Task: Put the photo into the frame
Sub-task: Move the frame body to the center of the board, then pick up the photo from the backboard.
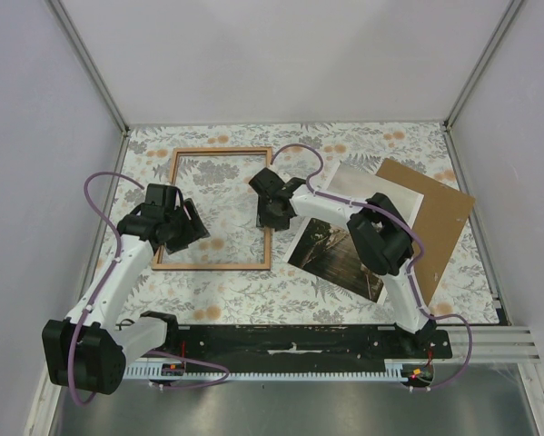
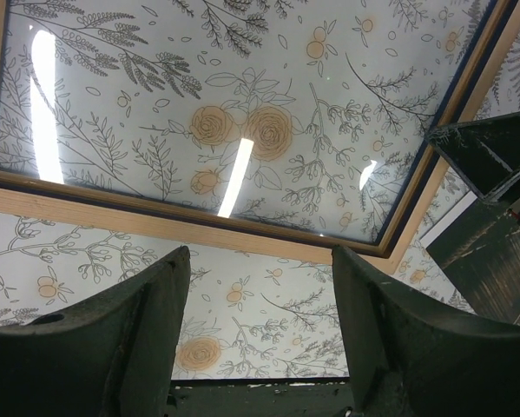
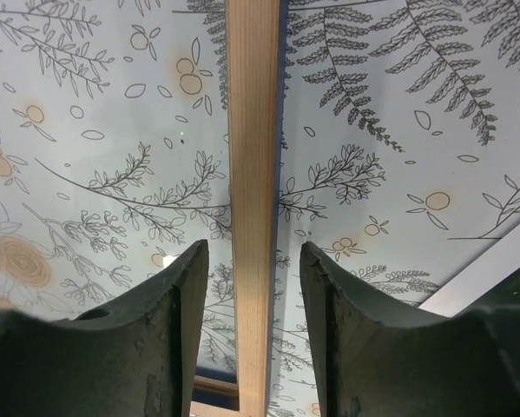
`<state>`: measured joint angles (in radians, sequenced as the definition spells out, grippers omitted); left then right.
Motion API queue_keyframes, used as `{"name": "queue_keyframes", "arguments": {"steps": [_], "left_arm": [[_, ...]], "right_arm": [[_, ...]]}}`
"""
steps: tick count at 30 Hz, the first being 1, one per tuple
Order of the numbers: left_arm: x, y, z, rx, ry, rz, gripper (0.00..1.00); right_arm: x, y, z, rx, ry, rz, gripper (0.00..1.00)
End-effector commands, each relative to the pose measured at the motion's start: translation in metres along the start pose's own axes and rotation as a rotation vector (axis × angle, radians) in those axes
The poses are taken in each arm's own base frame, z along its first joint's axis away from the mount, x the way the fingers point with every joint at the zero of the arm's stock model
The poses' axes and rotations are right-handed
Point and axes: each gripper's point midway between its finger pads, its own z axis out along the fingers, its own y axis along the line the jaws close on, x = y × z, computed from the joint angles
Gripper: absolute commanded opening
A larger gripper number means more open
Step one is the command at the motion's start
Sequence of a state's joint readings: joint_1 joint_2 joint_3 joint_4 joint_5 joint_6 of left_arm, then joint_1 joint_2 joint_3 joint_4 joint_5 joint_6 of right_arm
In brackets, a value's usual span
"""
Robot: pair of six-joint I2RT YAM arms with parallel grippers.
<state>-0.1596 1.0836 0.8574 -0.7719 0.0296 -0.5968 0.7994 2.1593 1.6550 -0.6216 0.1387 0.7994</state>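
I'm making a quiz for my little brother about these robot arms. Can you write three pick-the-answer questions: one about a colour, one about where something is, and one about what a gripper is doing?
1. What colour is the upward face of the frame?
A. red
B. light brown wood
C. black

2. Where is the photo?
A. inside the frame
B. held in the air by the left arm
C. flat on the table, right of the frame, partly on the brown board

3. How is the right gripper?
A. open, one finger on each side of the frame's rail
B. shut on the photo
C. shut on the board

Answers:
1 B: the rails look like pale wood.
2 C: the top view shows it lying beside the frame, under the right arm.
3 A: the wrist view shows a gap between the rail and each finger.
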Motion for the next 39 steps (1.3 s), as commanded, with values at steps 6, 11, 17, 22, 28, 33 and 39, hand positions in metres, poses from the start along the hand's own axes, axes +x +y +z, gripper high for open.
{"name": "queue_keyframes", "arguments": {"steps": [6, 11, 17, 22, 28, 33, 39], "left_arm": [[-0.004, -0.026, -0.007, 0.155, -0.037, 0.052, 0.75], [-0.001, -0.061, -0.011, 0.276, -0.041, 0.111, 0.75], [0.032, -0.14, 0.003, 0.356, 0.002, 0.258, 0.73], [0.062, -0.197, 0.036, 0.334, 0.075, 0.417, 0.72], [0.072, -0.231, 0.078, 0.31, 0.134, 0.516, 0.71], [0.079, -0.241, 0.101, 0.291, 0.155, 0.567, 0.7], [0.091, -0.24, 0.121, 0.27, 0.19, 0.598, 0.7]], "right_arm": [[-0.039, -0.002, -0.063, -0.048, -0.147, 0.009, 0.82], [-0.027, -0.087, -0.122, -0.013, -0.24, 0.111, 0.89], [0.02, -0.199, -0.171, -0.026, -0.335, 0.328, 0.94], [0.049, -0.253, -0.174, -0.012, -0.355, 0.472, 0.98], [0.074, -0.277, -0.155, -0.048, -0.287, 0.578, 0.98], [0.095, -0.291, -0.143, -0.051, -0.237, 0.685, 0.98], [0.115, -0.302, -0.139, -0.004, -0.218, 0.739, 0.98]]}}
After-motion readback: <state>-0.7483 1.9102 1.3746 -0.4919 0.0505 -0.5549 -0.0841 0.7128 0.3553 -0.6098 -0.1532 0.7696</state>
